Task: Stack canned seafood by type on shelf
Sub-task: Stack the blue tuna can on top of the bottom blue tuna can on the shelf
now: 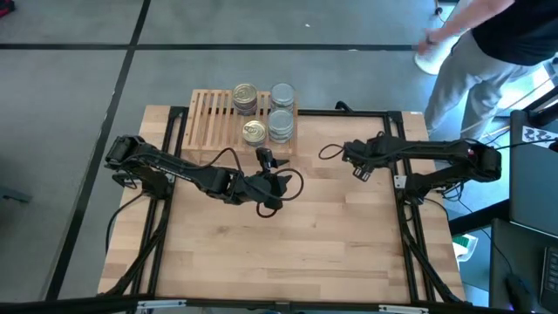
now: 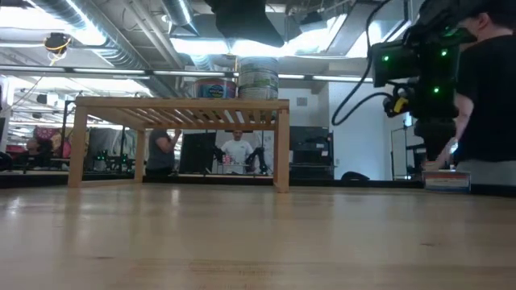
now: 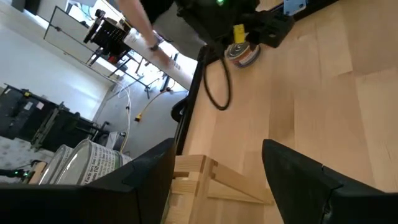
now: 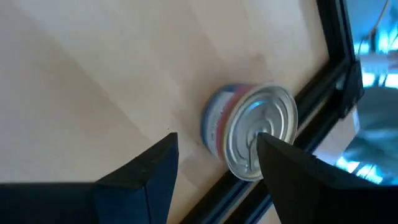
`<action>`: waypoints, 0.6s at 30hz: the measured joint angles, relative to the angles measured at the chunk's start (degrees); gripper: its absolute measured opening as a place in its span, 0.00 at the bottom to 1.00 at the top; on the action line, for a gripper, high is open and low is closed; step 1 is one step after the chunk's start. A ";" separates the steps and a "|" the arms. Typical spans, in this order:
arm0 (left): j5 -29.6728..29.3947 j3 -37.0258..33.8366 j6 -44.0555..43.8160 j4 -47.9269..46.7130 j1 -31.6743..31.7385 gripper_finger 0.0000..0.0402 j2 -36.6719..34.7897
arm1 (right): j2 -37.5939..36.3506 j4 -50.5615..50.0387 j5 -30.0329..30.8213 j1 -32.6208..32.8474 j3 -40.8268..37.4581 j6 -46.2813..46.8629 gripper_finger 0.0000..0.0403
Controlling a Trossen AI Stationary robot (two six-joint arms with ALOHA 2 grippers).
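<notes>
cans (image 1: 281, 125) stacked on shelf (image 1: 209, 118), table's far edge

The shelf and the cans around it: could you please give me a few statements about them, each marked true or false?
1. The shelf carries both gold-lidded cans and silver-lidded cans. True.
2. The left gripper is holding a can. False: it is open and empty, close to the shelf's near edge.
3. A loose silver-lidded can stands on the tabletop just ahead of the right gripper. True.
4. In the high view, the gold-lidded cans sit to the right of the silver-lidded ones. False: they sit to the left.
5. The right gripper has lifted its can off the table. False: the can rests on the wood and the fingers are open.
</notes>
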 joint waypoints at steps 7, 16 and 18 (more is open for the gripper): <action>0.24 0.00 -1.18 -0.04 0.00 0.59 0.00 | 2.17 -1.64 -0.13 -8.61 0.57 5.31 0.54; 0.24 0.00 -1.29 -0.60 0.00 0.59 0.00 | 4.86 6.86 -5.85 -11.73 0.59 1.03 0.54; 0.24 0.00 -1.29 -0.61 0.00 0.59 0.00 | 5.51 7.88 -3.84 -11.72 0.59 0.92 0.54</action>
